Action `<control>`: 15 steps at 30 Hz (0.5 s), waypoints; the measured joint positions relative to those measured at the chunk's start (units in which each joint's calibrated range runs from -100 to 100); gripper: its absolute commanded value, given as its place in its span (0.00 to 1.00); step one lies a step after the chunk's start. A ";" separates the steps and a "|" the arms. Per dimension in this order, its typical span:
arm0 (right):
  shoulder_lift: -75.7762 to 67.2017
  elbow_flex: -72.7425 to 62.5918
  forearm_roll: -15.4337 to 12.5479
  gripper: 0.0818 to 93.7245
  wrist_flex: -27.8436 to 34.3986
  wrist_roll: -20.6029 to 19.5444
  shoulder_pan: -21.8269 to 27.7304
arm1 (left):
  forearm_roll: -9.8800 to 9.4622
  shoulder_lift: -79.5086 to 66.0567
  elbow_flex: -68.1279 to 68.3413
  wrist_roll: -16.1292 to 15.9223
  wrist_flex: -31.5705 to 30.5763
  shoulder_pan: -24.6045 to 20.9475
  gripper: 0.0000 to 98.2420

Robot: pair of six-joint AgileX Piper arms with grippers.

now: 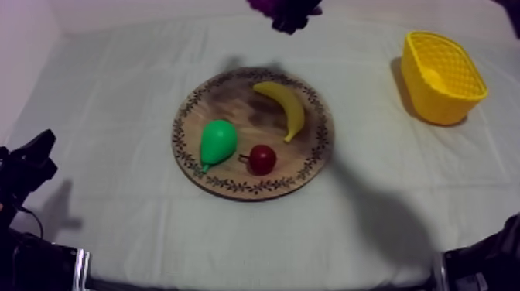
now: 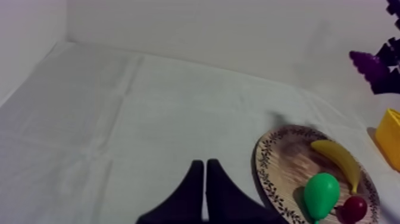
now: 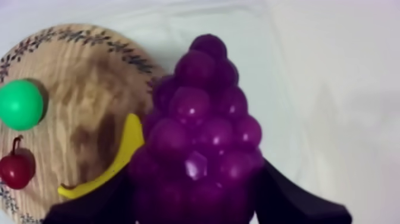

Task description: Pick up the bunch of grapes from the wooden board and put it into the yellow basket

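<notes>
Grapes [image 3: 202, 113] | right wrist: in right end effector [image 3: 199, 179] | top: basket [image 1: 445, 108] apart

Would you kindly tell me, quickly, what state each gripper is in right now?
Left gripper: shut, holding nothing.
Right gripper: shut on the bunch of grapes.

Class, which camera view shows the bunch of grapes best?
The right wrist view: the bunch of grapes sits close up, held in the right gripper. The top view and left wrist view each catch just part of it.
</notes>
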 measured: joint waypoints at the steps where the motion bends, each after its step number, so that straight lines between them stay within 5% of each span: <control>1: -1.32 1.15 0.50 0.42 -0.53 -0.59 0.36 | 0.00 0.00 0.00 0.00 0.00 0.00 0.00; 15: -17.53 14.78 5.21 0.43 -5.78 -11.85 7.73 | 0.00 0.00 0.00 0.00 0.00 0.00 0.00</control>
